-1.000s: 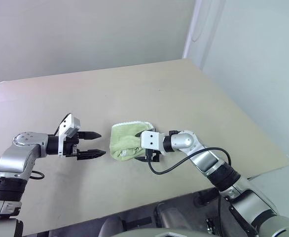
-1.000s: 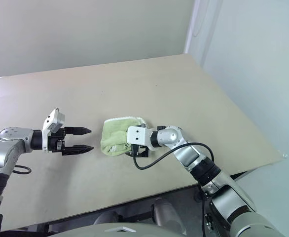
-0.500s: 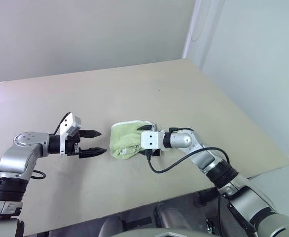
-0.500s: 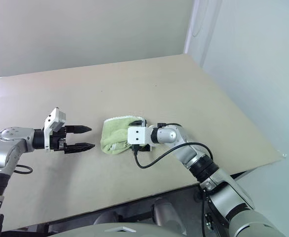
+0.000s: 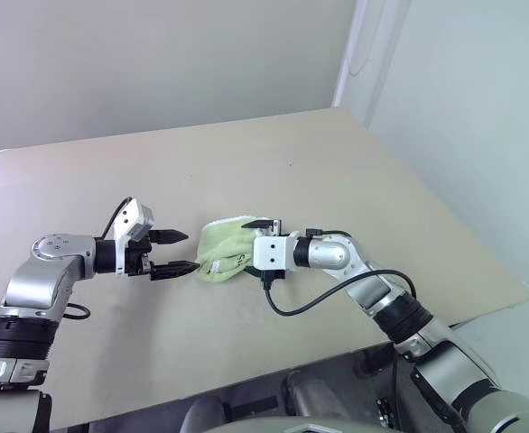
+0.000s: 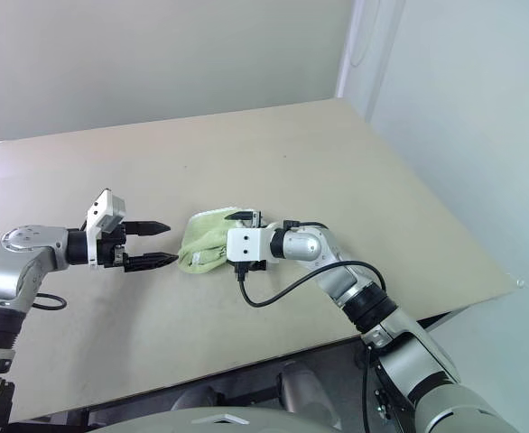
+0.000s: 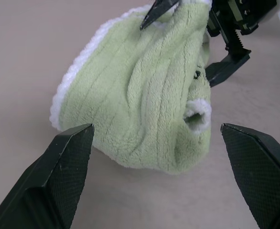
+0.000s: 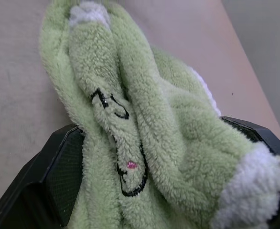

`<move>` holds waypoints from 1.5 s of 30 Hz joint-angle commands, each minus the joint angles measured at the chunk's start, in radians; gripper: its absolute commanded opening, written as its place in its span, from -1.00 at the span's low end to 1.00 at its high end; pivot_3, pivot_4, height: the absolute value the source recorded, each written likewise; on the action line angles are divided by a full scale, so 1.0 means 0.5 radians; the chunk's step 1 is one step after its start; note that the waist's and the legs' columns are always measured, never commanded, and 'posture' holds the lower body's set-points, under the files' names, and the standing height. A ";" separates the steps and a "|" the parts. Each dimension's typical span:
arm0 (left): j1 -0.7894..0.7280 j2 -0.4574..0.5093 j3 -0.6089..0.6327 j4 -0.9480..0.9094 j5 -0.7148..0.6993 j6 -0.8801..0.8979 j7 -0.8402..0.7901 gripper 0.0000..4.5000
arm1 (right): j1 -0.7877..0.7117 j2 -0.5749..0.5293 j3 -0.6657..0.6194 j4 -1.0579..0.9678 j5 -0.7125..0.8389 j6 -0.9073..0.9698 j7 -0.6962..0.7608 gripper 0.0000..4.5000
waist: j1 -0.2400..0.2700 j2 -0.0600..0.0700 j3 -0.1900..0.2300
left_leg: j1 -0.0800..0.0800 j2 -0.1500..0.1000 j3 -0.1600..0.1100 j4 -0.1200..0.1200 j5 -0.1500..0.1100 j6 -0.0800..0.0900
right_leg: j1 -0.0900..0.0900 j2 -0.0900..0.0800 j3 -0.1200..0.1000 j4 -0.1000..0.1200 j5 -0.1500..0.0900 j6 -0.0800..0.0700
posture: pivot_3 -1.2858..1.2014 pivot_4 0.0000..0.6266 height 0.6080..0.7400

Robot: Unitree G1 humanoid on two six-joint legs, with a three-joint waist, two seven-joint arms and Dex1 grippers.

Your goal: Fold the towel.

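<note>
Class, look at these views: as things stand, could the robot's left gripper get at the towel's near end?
Probably yes. The left gripper is open and points at the towel, with its fingertips right at the edge. The right gripper sits at the far end, the towel draped between its fingers.

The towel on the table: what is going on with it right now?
The light-green towel lies bunched on the beige table, not folded flat yet. The right gripper has its two black fingers on either side of the towel's bunched end, jaws wide, with cloth draped between them. The left gripper is open and points at the towel's other side, its fingertips right at the edge.
</note>
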 commanded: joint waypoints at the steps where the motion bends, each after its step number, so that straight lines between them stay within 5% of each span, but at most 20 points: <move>1: -0.042 0.000 0.038 -0.019 0.003 -0.035 0.024 0.99 | -0.017 0.001 -0.023 -0.064 -0.050 -0.095 -0.023 1.00 | 0.001 0.000 0.000 | 0.000 0.000 0.000 0.000 0.000 0.000 | 0.000 0.000 0.000 0.000 0.000 0.000 | 0.03 -1.00 1.00; 19: -0.059 -0.023 0.034 0.141 0.061 -0.162 0.037 0.99 | -0.033 -0.003 0.022 0.061 -0.301 -0.278 -0.061 1.00 | 0.002 -0.001 0.000 | 0.000 0.000 0.000 0.000 0.000 0.000 | 0.000 0.000 0.000 0.001 0.001 -0.001 | 0.03 -1.00 1.00; 22: -0.064 -0.025 0.034 0.153 0.068 -0.169 0.038 1.00 | -0.021 -0.007 0.021 0.051 -0.300 -0.283 -0.056 0.72 | 0.002 -0.001 0.000 | 0.000 0.000 0.000 0.001 0.000 0.000 | 0.000 0.000 0.000 0.001 0.001 -0.001 | 0.03 -1.00 1.00; 33: -0.102 -0.046 0.017 0.195 0.105 -0.183 0.047 1.00 | 0.021 -0.004 -0.019 0.023 -0.260 -0.299 -0.077 -0.99 | 0.001 -0.002 -0.001 | 0.001 0.000 0.000 0.001 0.000 0.000 | 0.001 0.000 0.000 0.001 0.001 -0.001 | 0.03 -1.00 1.00; 45: -0.153 -0.066 -0.002 0.243 0.131 -0.176 0.035 1.00 | -0.001 0.028 -0.476 -0.344 0.277 0.145 0.025 -0.99 | 0.005 -0.002 -0.001 | 0.001 0.000 -0.001 0.001 0.000 0.000 | 0.001 0.000 0.000 0.001 0.007 0.000 | 0.03 -1.00 1.00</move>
